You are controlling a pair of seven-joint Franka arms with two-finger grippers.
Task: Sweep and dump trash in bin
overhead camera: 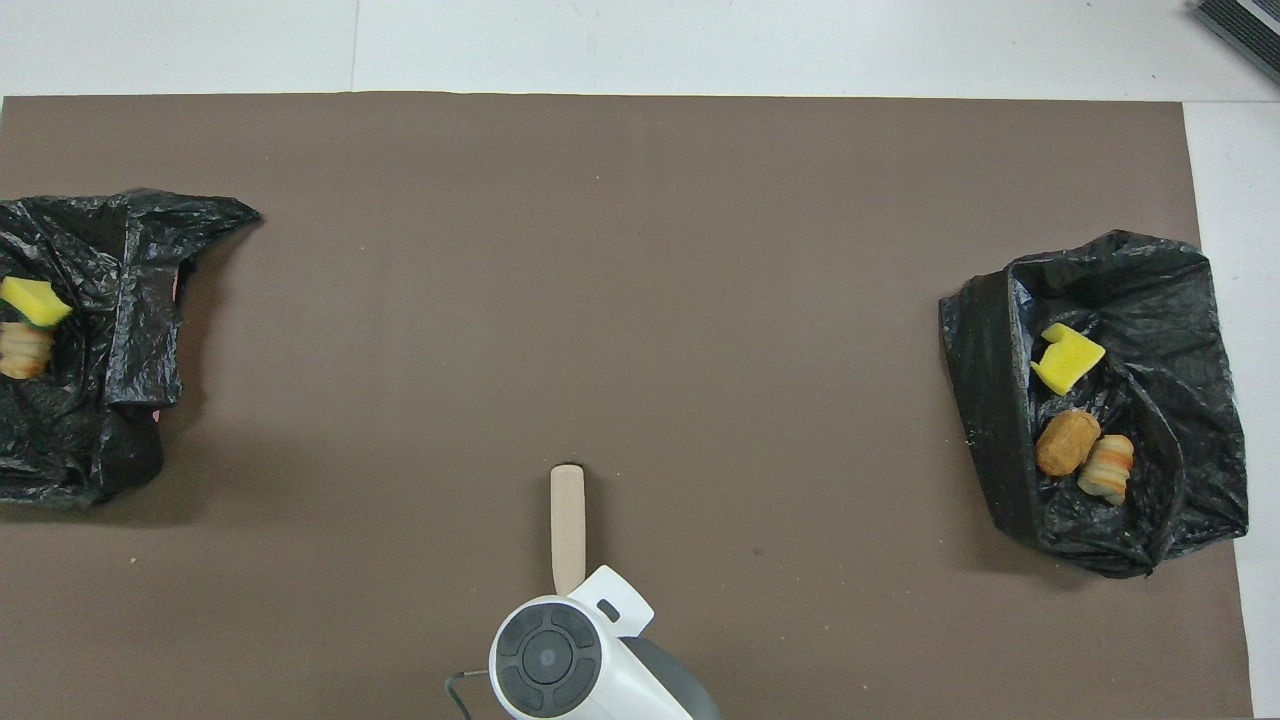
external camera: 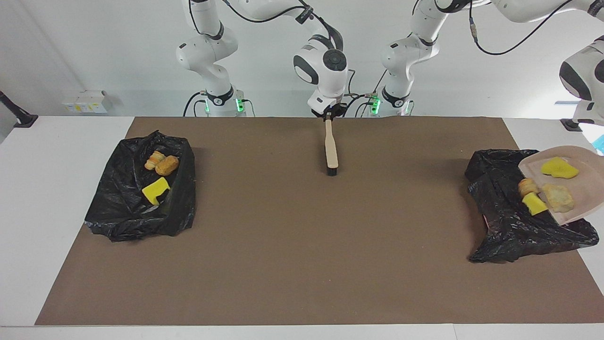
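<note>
Right gripper pinches brush by handle top, bristles on mat. Left gripper out of shot, prob. clamped on dustpan handle; dustpan tipped over bag at left arm's end. Trash looks light, soft, crumbly: carry w/ dustpan, don't pinch. Count: 2 pcs on dustpan, 2 at its lip over bag, 3 in other bag. 2 bags, 1 brush.
</note>
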